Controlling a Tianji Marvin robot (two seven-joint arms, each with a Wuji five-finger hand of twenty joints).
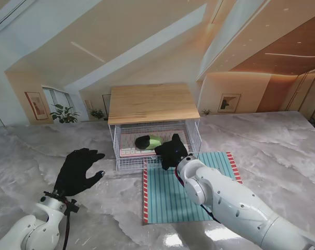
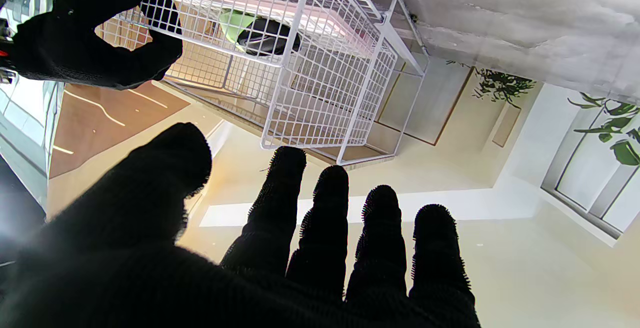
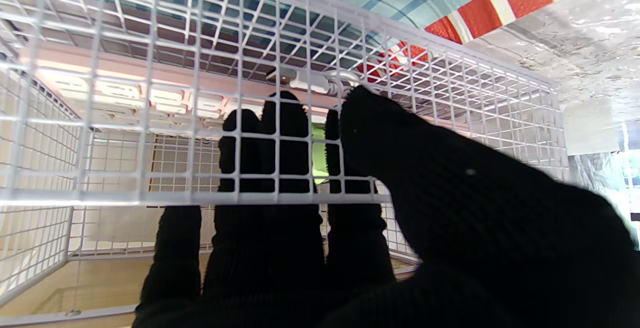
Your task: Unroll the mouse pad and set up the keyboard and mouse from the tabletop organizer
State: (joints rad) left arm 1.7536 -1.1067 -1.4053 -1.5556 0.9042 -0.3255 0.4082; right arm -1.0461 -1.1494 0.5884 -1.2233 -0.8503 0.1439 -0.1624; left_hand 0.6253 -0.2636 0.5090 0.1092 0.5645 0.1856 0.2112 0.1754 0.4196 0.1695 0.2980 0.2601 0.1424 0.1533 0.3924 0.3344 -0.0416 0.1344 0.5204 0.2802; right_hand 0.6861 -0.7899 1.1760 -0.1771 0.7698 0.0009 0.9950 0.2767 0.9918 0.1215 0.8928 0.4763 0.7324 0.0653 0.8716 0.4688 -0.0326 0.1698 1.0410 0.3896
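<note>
- Right now the right robot hand [image 1: 171, 151] hooks its fingers [image 3: 280, 132] over the front rim of the wire basket [image 1: 127, 162] — grasping it; the left robot hand [image 1: 79, 171] hangs released, fingers spread.
- Risk: tugging could drag the basket onto the mat [image 1: 173, 192] and rumple it.
- Count — one keyboard [image 1: 127, 143], one mouse [image 1: 145, 141], both inside the basket; one unrolled mat.
</note>
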